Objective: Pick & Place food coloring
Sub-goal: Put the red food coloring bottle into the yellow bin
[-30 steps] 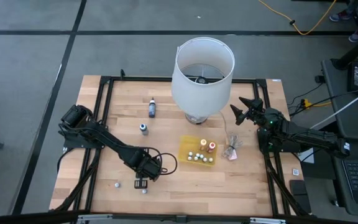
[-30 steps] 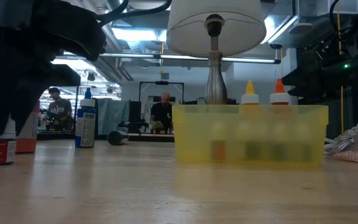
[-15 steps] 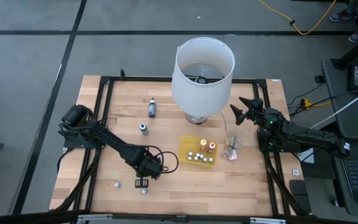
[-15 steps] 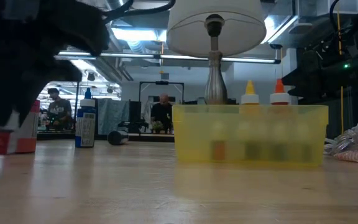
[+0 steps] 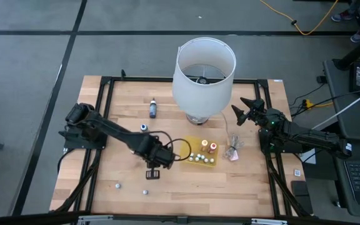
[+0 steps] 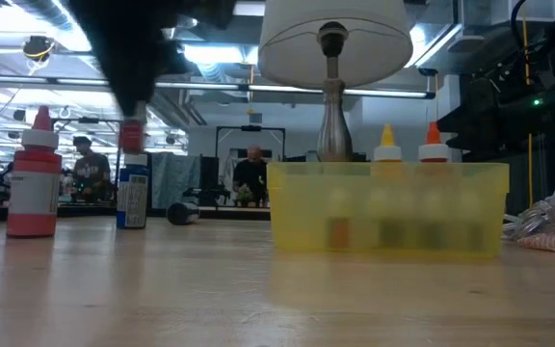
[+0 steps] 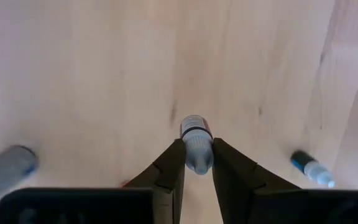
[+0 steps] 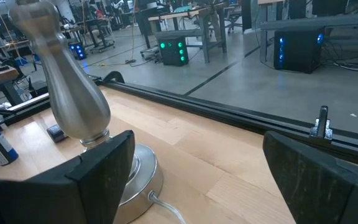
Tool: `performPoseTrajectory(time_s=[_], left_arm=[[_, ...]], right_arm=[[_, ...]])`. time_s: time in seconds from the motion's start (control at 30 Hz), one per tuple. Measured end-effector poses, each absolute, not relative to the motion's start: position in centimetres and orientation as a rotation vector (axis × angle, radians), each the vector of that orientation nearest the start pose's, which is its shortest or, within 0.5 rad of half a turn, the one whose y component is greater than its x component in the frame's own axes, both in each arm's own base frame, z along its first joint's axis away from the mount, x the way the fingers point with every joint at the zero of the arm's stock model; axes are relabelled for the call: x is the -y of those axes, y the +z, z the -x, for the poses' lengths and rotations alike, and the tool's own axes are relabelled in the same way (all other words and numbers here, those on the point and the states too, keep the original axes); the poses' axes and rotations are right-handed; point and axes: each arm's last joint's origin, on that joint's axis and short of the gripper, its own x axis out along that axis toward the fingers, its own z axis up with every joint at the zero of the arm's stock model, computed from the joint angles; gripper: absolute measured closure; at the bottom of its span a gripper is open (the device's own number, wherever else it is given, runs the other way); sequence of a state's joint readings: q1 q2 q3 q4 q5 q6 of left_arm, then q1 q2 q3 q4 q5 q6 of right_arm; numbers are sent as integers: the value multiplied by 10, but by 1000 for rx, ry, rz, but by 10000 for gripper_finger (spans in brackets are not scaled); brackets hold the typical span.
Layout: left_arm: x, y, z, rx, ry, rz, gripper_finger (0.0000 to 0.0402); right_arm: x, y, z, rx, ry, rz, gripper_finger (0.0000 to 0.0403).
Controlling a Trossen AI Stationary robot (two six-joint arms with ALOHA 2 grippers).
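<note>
My left gripper (image 5: pixel 153 173) hangs over the table's near middle, left of the yellow tray (image 5: pixel 212 164), shut on a tiny whitish food coloring bottle (image 7: pixel 196 140). Several more bottles stand in the tray. Others stand loose on their bases on the wood: a blue one (image 5: pixel 152 109), one at the middle left (image 5: pixel 144 128), and two tiny ones near the front (image 5: pixel 117 185). My right gripper (image 5: pixel 242 107) waits open and empty at the table's far right. My left gripper pinches the bottle's whitish upper part (image 7: pixel 197 158) between its two fingers (image 7: pixel 169 168), coming from above and pointing down. The bottle hangs upright below the fingers with its reddish lower end (image 6: pixel 131 135) clear of the table.
A lamp with a white shade (image 5: pixel 204 69) stands at the far middle, just behind the tray. A crumpled clear wrapper (image 5: pixel 233 150) lies right of the tray. A red-capped bottle (image 6: pixel 34 188) shows at the left in the low view. Bare wood lies between gripper and tray.
My left gripper has risen and gone toward the table's right and far side, nearer the yellow tray. The small bottle has come up with it, off the wood and clear of the table. The right arm has kept still.
</note>
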State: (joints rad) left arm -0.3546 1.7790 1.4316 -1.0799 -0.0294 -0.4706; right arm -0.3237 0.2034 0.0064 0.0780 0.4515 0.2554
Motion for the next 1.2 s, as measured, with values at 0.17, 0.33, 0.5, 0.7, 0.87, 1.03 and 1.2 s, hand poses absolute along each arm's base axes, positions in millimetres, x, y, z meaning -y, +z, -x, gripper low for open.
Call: performPoseTrajectory(time_s=[0.17,0.33,0.5,0.7,0.87,1.03,1.2], left_arm=[[101,253,-339,-1440,129,73,337],[89,261,-365,-1444,155,73,337],[81,264,-392,-1433,168,87,337],[75,265,-422,-1408,164,89,337],[74,259,-438,-1397,163,92,337],[75,246,-447,-1414,162,85,338],[77,225,-453,-1459,166,71,338]], right_arm=[[46,157,-97,-22,-785,-234,47],[46,157,-97,-23,-785,-234,47],[46,157,-97,-24,-785,-234,47],[46,156,-97,-24,-786,-233,47],[46,156,-97,-25,-785,-232,47],[46,156,-97,-25,-786,-232,47],[46,156,-97,-25,-786,-232,47]])
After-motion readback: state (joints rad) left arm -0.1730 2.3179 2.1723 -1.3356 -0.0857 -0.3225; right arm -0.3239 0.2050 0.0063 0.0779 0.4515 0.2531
